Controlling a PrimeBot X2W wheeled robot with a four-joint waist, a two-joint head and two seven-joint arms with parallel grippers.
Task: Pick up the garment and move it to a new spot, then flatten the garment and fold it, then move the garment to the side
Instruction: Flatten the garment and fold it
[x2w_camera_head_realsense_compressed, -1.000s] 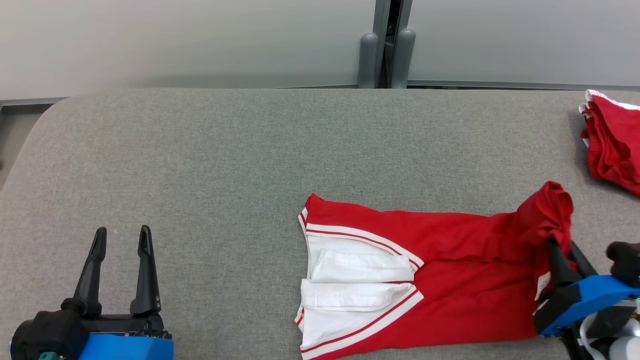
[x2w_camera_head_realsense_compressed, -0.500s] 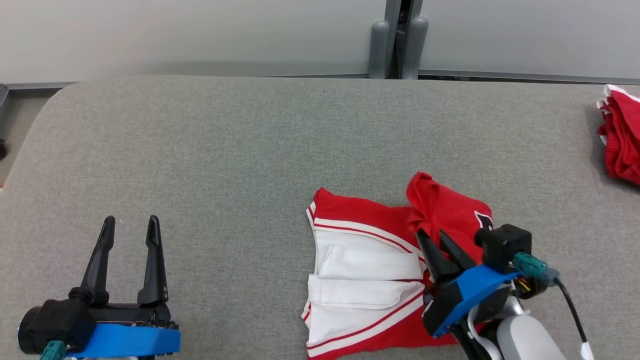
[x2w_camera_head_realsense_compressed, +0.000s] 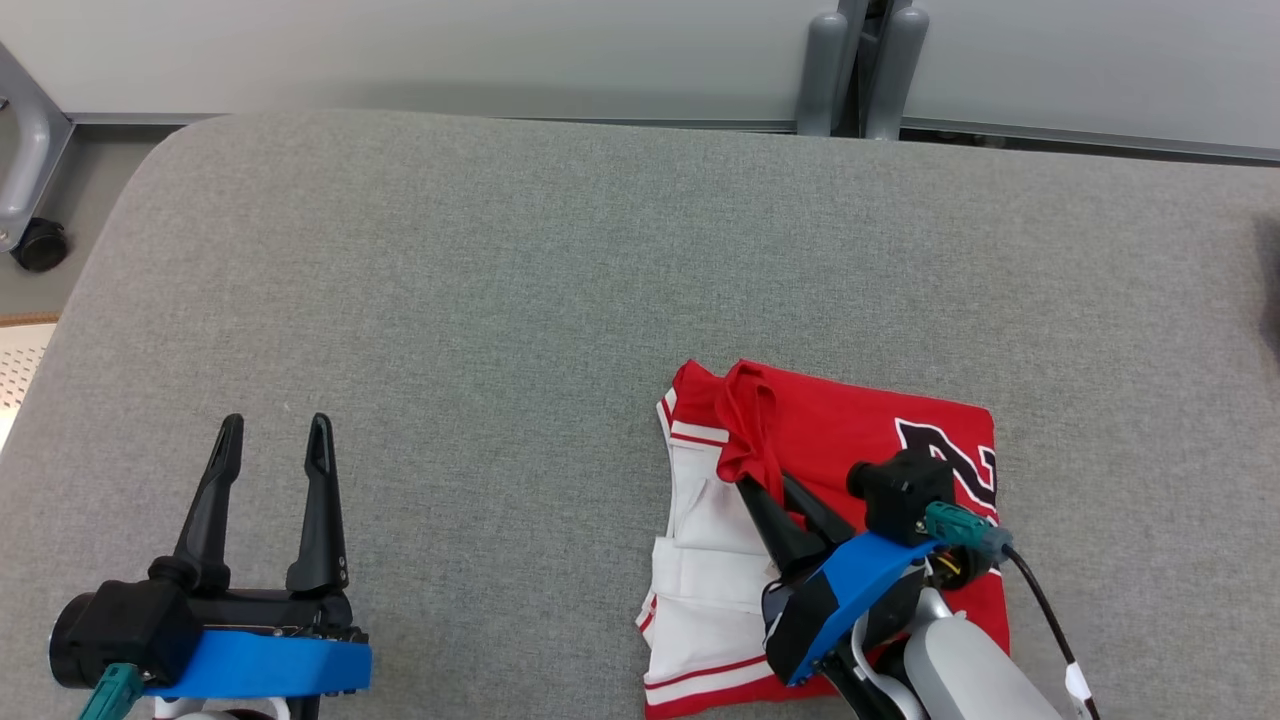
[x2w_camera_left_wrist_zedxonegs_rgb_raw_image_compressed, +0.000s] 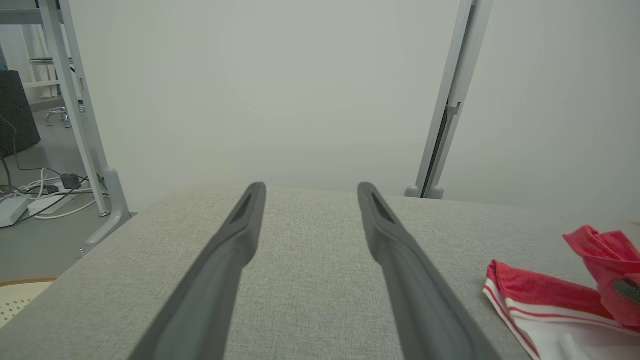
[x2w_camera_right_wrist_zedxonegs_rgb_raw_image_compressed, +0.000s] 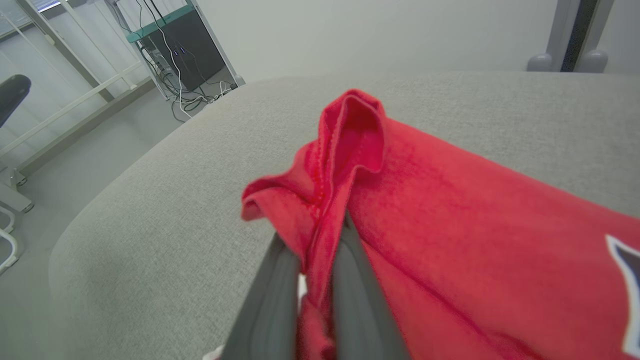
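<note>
A: What is seen at the left?

B: The left fingers (x2w_camera_head_realsense_compressed: 320, 500) are spread wide with nothing between them, held over bare counter (x2w_camera_head_realsense_compressed: 500, 300) at the near left, well apart from the cloth.

A: And where is the garment found?

B: The garment (x2w_camera_head_realsense_compressed: 850, 430) lies on the counter right of centre, toward the near edge. A red layer with a dark printed number (x2w_camera_head_realsense_compressed: 950, 460) is laid over most of it, and white panels with red stripes (x2w_camera_head_realsense_compressed: 700, 590) are left uncovered along its left side.

A: How are the right fingers set?

B: The right fingers (x2w_camera_head_realsense_compressed: 772, 525) are closed on a bunched red edge of the garment, which is raised just off the layer below, near the garment's far left corner. In the right wrist view the cloth is seen pinched between the two fingers.

A: Which step is judged to be in hand?

B: The fold. The garment looks flattened already, and one end appears to be drawn leftward across the other.

A: What is called for next?

B: The pinched edge would need to be carried on to the left edge, lowered until the edges are matched, and only then let go, so that the top layer is not dragged askew. The bunched corner would need to be smoothed. The move to the side is not yet done.
</note>
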